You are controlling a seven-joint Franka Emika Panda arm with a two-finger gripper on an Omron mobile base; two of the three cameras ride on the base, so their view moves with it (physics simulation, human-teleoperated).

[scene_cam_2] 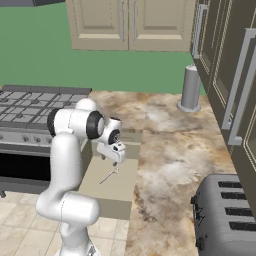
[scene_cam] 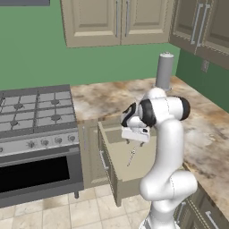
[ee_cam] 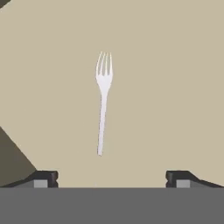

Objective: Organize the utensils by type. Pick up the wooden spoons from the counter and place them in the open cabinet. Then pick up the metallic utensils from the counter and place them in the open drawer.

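Note:
A thin grey fork point(ee_cam: 103, 100), one of the metallic utensils, lies flat on the floor of the open beige drawer point(scene_cam: 110, 166), free of the fingers. My gripper point(ee_cam: 111, 177) hangs just above it, open, with nothing between its jaws. From the base cameras, the gripper point(scene_cam: 134, 141) point(scene_cam_2: 111, 159) points down over the drawer point(scene_cam_2: 116, 194), and the fork point(scene_cam: 132, 157) point(scene_cam_2: 109, 176) rests below it. The drawer sticks out from under the marbled counter point(scene_cam: 112, 96) point(scene_cam_2: 170, 150). The wooden spoons are out of view.
A gas stove point(scene_cam: 36, 112) with a dark oven door stands left of the drawer. A grey cylinder point(scene_cam: 164, 71) point(scene_cam_2: 191, 89) stands at the back of the counter. A toaster point(scene_cam_2: 225, 215) sits at the near right. Shut wall cupboards point(scene_cam: 116, 22) hang above.

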